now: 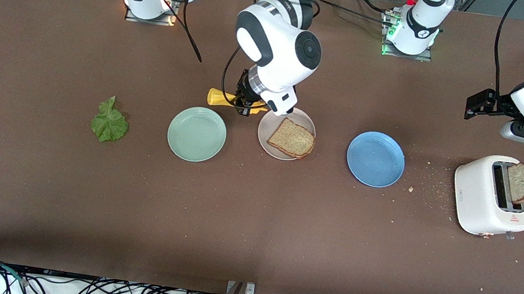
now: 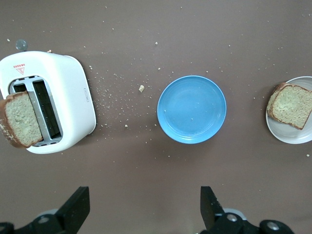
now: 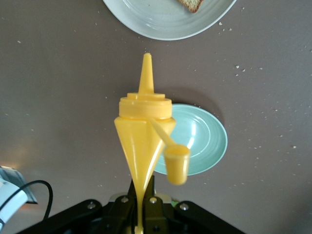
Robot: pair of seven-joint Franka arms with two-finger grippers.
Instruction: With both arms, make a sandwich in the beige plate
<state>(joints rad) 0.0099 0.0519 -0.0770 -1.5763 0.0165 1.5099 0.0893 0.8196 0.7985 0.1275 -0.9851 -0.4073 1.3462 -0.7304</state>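
- Yellow bottle (image 3: pixel 145 141), cap dangling open, pinched in the right end effector (image 1: pixel 246 105) over the table beside the beige plate (image 1: pixel 265 140).
- Left end effector (image 2: pixel 141 207) spread, empty, waiting above the toaster (image 1: pixel 480 201).
- Risk: bottle tips early; sauce hits table, misses bread (image 1: pixel 292 138).
- Count: three plates (beige, mint (image 1: pixel 197 134), blue (image 1: pixel 375 159)); two slices, one on beige plate, one in toaster (image 1: pixel 522 182); one lettuce (image 1: pixel 109 122).
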